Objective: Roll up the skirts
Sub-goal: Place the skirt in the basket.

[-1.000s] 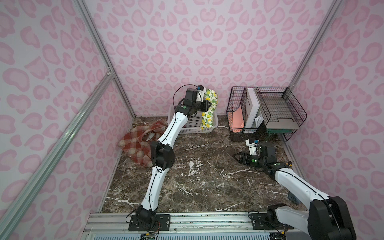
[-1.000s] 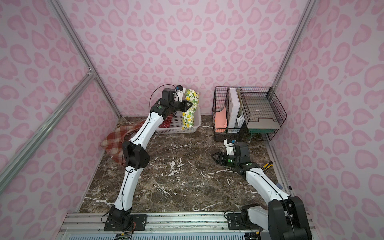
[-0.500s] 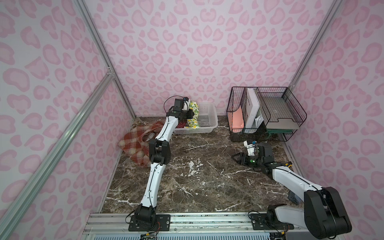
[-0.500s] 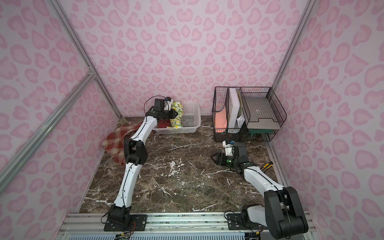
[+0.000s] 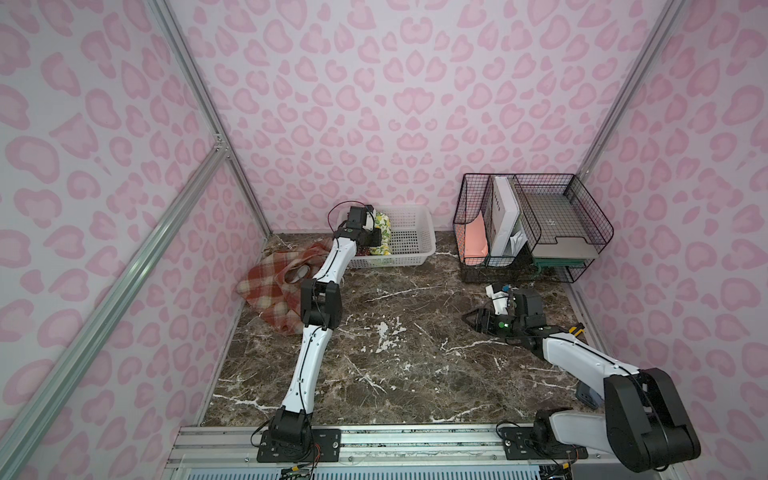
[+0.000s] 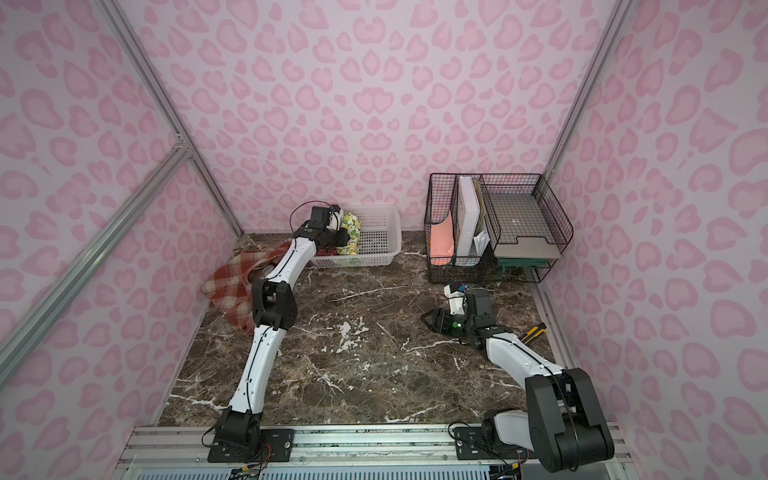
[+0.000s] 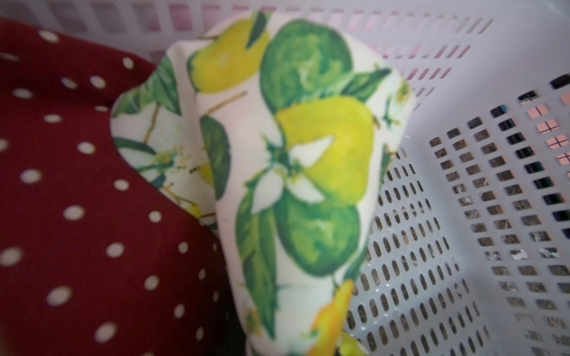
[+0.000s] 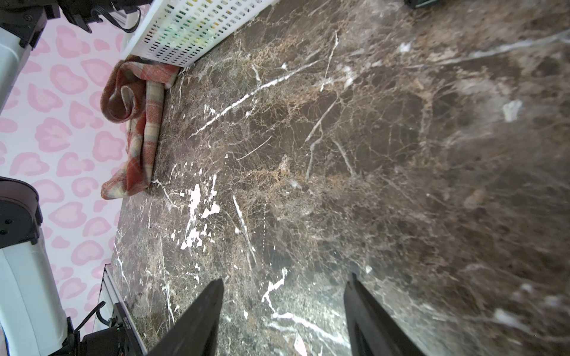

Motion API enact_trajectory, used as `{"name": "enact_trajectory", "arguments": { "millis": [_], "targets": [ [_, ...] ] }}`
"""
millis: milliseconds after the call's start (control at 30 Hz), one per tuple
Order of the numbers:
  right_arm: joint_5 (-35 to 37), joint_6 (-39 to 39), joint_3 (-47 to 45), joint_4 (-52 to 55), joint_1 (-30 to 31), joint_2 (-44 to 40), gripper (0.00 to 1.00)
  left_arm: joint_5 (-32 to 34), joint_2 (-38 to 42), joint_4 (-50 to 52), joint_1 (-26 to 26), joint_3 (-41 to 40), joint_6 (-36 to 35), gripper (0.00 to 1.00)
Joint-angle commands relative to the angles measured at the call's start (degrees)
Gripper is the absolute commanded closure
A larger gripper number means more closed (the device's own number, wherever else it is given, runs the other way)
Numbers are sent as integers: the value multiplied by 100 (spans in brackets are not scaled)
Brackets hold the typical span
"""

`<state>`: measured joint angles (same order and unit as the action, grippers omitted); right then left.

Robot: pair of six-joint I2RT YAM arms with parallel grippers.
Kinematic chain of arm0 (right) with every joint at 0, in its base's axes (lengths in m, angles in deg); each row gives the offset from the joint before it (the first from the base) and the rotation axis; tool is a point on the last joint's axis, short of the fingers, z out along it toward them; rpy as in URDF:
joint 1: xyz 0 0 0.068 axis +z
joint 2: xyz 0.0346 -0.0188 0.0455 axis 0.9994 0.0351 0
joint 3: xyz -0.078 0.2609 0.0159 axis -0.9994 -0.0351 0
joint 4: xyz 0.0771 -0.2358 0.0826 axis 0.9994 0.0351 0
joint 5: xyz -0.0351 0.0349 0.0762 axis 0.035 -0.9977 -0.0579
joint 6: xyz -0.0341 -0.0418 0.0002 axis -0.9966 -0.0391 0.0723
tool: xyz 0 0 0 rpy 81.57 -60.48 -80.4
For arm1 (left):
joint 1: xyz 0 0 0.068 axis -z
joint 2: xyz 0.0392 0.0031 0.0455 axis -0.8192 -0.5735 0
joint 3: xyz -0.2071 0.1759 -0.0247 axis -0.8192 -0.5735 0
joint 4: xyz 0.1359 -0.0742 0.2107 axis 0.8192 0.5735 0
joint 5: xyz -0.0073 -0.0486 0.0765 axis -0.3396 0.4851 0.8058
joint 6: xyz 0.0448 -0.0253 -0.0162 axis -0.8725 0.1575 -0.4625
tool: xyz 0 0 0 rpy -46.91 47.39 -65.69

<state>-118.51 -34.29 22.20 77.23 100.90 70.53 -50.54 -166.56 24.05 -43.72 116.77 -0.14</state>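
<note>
Upper centre in a top view: your left tool (image 5: 374,237) at the lemon skirt (image 7: 293,185) in the basket (image 5: 407,261), grip impossible to tell; lift straight out, sparing the roll. Right tool (image 8: 283,308) spread, empty.

Lattice basket (image 5: 395,259) set at the back of the table (image 5: 415,365), dotted skirt (image 7: 77,215) laid in its left end, lemon-print skirt (image 5: 383,232) just right of it, plaid skirt (image 5: 266,286) heaped on the table left of the basket, wire rack (image 5: 469,208) placed well to the right.

White arm links (image 5: 306,365), black joints (image 5: 320,301), black fingers (image 8: 197,323).
</note>
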Motion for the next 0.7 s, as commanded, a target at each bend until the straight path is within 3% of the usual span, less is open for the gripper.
{"name": "enact_trajectory", "arguments": {
  "millis": [0,67,100,133,300,667],
  "targets": [
    [-32,-81,71,-34,6,-44,33,39,10,507,-24,34,117,61],
    [-51,-86,99,5,17,-48,33,29,27,664,-48,27,317,42],
    [-72,-86,105,21,19,-50,33,-131,66,686,-78,3,458,14],
    [-88,-95,108,39,18,-66,33,-244,116,681,-110,-41,612,1],
    [-11,-138,74,125,42,-315,32,-197,868,258,-97,-748,422,1],
    [10,-140,99,100,67,-416,32,-35,1300,759,-100,-815,-68,1]
  ]
}}
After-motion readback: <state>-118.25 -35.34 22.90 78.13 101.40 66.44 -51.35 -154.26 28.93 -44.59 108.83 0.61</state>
